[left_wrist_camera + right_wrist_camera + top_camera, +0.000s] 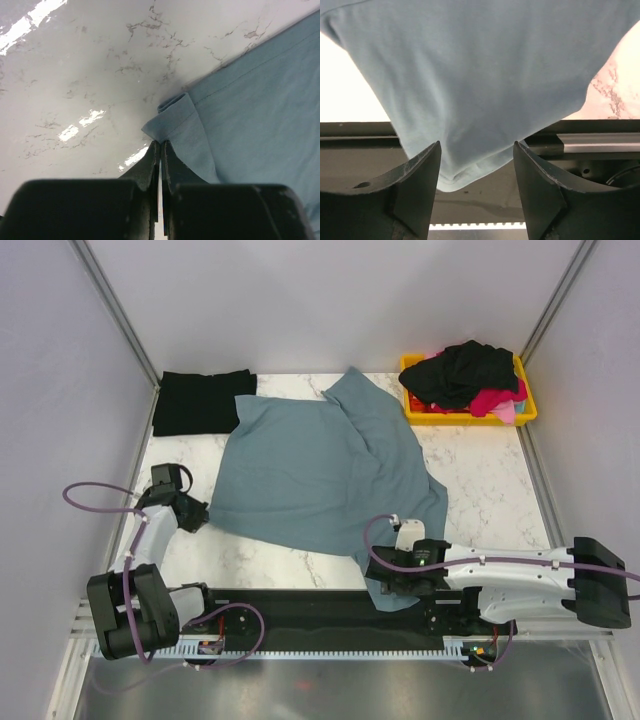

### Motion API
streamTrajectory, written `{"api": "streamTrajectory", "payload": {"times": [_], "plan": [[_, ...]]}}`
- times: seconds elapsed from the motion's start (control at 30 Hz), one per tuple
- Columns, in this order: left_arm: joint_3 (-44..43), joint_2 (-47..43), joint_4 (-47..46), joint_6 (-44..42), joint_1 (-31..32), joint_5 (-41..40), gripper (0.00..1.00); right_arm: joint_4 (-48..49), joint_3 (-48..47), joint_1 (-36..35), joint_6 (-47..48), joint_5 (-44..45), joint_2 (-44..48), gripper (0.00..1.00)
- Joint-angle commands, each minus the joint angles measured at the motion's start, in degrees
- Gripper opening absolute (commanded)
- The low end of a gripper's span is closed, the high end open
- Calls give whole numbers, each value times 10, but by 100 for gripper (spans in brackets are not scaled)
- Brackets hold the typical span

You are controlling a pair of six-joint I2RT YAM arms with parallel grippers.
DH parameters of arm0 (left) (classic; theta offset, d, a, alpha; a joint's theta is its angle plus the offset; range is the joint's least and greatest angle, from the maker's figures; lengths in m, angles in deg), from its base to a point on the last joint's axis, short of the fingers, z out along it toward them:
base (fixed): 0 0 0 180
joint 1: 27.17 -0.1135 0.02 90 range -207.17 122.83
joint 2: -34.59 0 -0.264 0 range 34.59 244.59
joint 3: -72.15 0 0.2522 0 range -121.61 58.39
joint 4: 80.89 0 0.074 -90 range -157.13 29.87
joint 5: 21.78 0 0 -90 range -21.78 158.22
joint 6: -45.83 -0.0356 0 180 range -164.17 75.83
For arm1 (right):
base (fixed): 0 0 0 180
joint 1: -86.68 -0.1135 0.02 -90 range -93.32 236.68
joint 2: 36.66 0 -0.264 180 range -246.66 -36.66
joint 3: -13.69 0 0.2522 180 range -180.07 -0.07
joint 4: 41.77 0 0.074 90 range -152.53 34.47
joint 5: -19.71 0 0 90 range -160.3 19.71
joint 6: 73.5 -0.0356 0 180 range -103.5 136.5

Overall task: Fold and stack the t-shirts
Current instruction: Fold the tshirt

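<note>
The left gripper [160, 148] has its fingers pressed together on a small fold of hem at the corner of the blue-grey shirt [255, 105]. From that pinch the cloth runs away to the right and toward the far side. The right gripper [476, 167] is spread wide, its fingers [420, 185] on either side of the shirt's other near corner. That corner hangs down between them over the black rail [365, 165] at the table's near edge and looks not yet gripped.

From above, the shirt [320, 465] lies flat but skewed on the table [480, 480], its near edge running from the left gripper [196, 512] to the right gripper [400, 590] and its length slanting toward the far side. Each arm is at its own corner, so I judge the coming move turns on the right fingers closing there.

A folded black shirt [200, 400] lies at the far left, touching the blue-grey one. The yellow bin [527, 412], with a heap of shirts [465, 370], stands far right, apart
</note>
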Motion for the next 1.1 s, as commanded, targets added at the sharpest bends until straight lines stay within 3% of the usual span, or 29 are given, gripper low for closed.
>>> {"api": "streamTrajectory", "payload": {"times": [0.0,0.13,0.23,0.27,0.33,0.37,0.43,0.47,0.6,0.73,0.9,1.07], "plan": [[-10,-13,-18,-22,-4,15,2,0,15,-2,-32,26,3,66],[-9,-23,-16,-27,-4,16,2,47,30,-2,-16,-18,-48,65],[-5,-33,-16,-28,-4,13,2,73,42,-2,-17,-25,-57,55],[-3,-35,-14,-28,-3,13,2,83,48,-3,-17,-25,-53,45],[-2,-36,-14,-29,-4,15,2,89,54,-3,-20,-23,-50,37],[-1,-36,-14,-29,-4,15,2,90,60,-3,-21,-21,-51,25],[-1,-36,-14,-30,-4,16,2,90,65,-3,-23,-18,-48,13],[-1,-37,-14,-30,-4,17,2,89,69,-3,-28,-12,-44,1],[-16,-56,11,-41,-4,34,2,17,32,-2,-54,40,-3,0],[-43,-116,58,-62,-4,55,2,-95,-87,4,-60,111,37,0],[-83,-124,93,-85,-3,85,2,-91,-160,106,37,138,14,0],[-156,-73,104,-110,-3,84,2,-26,-212,233,198,151,-31,0]]}}
